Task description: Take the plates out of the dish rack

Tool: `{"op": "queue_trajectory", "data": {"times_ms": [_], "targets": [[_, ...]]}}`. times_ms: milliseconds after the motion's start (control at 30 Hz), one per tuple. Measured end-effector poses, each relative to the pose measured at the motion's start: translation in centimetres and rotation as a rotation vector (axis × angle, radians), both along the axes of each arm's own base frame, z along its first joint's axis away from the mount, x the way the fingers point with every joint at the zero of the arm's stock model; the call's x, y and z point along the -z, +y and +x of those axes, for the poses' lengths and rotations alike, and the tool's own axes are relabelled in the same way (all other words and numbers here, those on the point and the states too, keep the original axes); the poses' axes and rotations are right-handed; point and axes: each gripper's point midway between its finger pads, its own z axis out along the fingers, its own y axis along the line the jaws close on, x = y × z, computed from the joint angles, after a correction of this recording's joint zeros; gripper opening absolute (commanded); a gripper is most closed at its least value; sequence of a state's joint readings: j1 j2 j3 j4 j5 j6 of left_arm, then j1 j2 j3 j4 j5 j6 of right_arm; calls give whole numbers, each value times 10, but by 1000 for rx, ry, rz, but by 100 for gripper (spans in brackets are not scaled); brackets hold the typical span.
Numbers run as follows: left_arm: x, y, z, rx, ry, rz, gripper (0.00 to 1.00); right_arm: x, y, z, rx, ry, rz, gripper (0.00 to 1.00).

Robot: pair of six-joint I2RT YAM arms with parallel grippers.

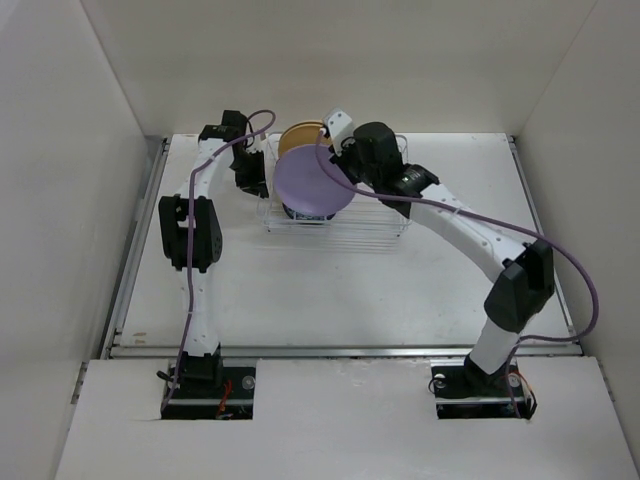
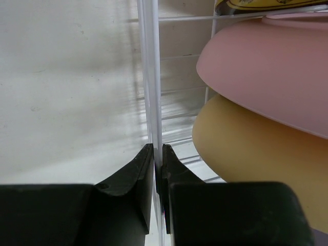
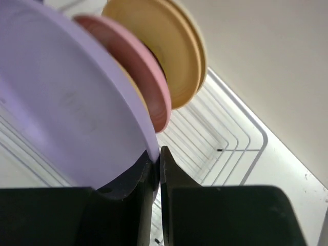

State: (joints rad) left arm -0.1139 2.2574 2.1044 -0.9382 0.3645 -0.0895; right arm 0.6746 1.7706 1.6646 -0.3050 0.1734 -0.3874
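Observation:
The wire dish rack (image 1: 375,235) stands at the table's back middle. A lavender plate (image 1: 312,183) is tilted up over its left part, with a yellow plate (image 1: 298,137) behind it. My right gripper (image 1: 346,168) is shut on the lavender plate's rim; the right wrist view shows the rim (image 3: 66,102) between the jaws (image 3: 158,154), with a pink plate (image 3: 149,87) and a yellow plate (image 3: 166,46) behind. My left gripper (image 1: 258,186) is shut on the rack's left edge wire (image 2: 152,77), as the left wrist view (image 2: 158,149) shows, beside pink (image 2: 271,72) and yellow (image 2: 256,154) plates.
White walls close in the table on the left, back and right. The rack's right part (image 3: 220,138) holds no plates. A patterned amber plate's edge (image 2: 266,4) shows at the top of the left wrist view. A purple cable (image 1: 590,290) loops beside the right arm.

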Motion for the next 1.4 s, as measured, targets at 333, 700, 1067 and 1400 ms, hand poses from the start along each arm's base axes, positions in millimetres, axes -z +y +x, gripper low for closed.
{"op": "queue_trajectory", "data": {"times_ms": [333,700,1067,1400], "targets": [[-4,-1,5,29,-46,26,45,-61,-11,-29,63,-28,235,0],[-97,9,10,105,-400,122,77,101,43,-156,-152,521,215,0],[-118,10,-6,127,-485,201,66,209,71,-188,-52,773,177,37],[-101,3,-27,179,-433,243,59,156,76,-176,-54,665,297,70]]}}
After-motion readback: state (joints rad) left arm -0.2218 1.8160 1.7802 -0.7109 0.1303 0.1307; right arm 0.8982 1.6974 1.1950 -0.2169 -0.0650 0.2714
